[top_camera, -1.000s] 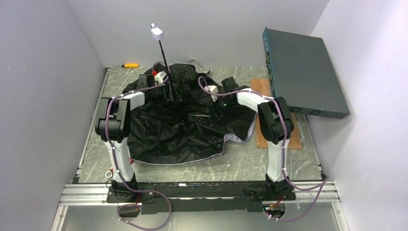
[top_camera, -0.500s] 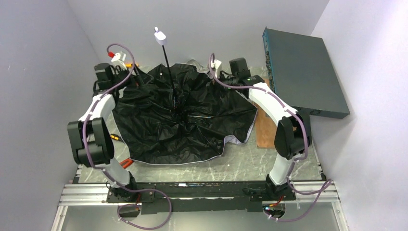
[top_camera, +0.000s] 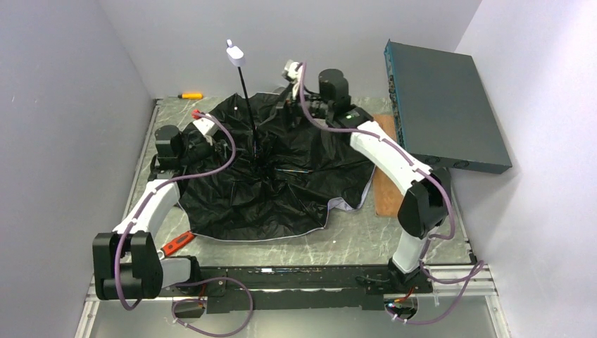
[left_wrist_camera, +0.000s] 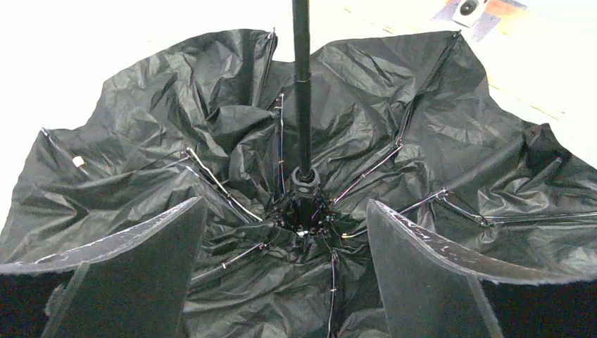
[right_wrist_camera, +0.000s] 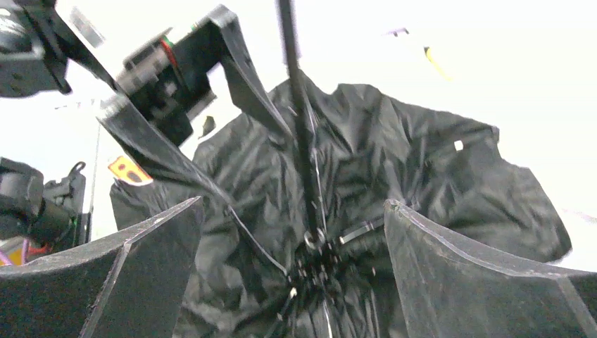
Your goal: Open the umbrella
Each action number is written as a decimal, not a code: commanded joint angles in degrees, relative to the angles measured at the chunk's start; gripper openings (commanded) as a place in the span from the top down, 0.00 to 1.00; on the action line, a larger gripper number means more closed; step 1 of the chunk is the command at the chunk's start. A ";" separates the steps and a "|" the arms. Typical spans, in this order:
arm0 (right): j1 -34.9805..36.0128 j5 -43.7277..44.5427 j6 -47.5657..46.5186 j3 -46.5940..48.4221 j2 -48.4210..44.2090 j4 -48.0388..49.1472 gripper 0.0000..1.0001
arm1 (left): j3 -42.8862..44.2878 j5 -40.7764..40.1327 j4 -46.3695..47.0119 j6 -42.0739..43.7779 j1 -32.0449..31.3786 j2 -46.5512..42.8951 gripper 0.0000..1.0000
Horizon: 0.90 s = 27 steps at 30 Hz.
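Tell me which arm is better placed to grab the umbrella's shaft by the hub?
Probably left: the left gripper, open, sits low facing the hub, the umbrella shaft centred between its fingers. The right gripper, also open, seems higher, over the canopy's far edge.

no readable text, labels or numbers anywhere

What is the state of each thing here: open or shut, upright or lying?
Umbrella: open, canopy down on the table, shaft upright.
Left gripper: open, holding nothing.
Right gripper: open, holding nothing.
Box: tilted against the right wall.
Yellow tool: lying flat.
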 commanded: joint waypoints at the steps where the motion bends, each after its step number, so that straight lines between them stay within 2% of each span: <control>1: 4.34 5.52 2.72 3.24 2.50 12.36 0.01 | -0.58 -0.10 6.21 3.37 -1.19 -0.50 0.13; 5: 6.12 9.32 1.75 5.70 7.04 15.23 0.05 | -1.48 -1.52 8.19 2.12 -1.23 -0.89 0.12; 7: 6.46 11.10 0.92 6.99 9.15 16.12 0.10 | -1.74 -1.76 7.07 3.73 -1.23 -1.56 0.12; 11: 6.99 12.61 -0.55 7.85 11.53 16.97 0.37 | -2.62 -3.14 4.22 7.55 -1.23 -3.17 0.11; 16: 7.00 13.08 -0.08 7.23 12.53 16.13 0.59 | -0.58 -1.79 -1.62 9.20 -1.23 -2.74 0.07; 18: 6.99 12.83 0.37 7.16 12.91 16.02 0.74 | 1.87 -2.17 -6.57 9.67 -2.33 -1.42 0.06; 21: 6.92 13.09 1.71 7.56 12.67 16.73 1.00 | 1.03 -0.57 -5.08 9.53 -2.75 -1.16 0.06; 24: 6.99 13.13 4.08 7.81 11.68 18.35 1.00 | -1.82 -0.90 -1.07 12.29 -4.34 -1.65 0.11; 27: 6.97 12.91 6.24 8.20 11.00 18.98 1.00 | -2.14 -2.79 3.54 9.62 -5.38 0.23 0.15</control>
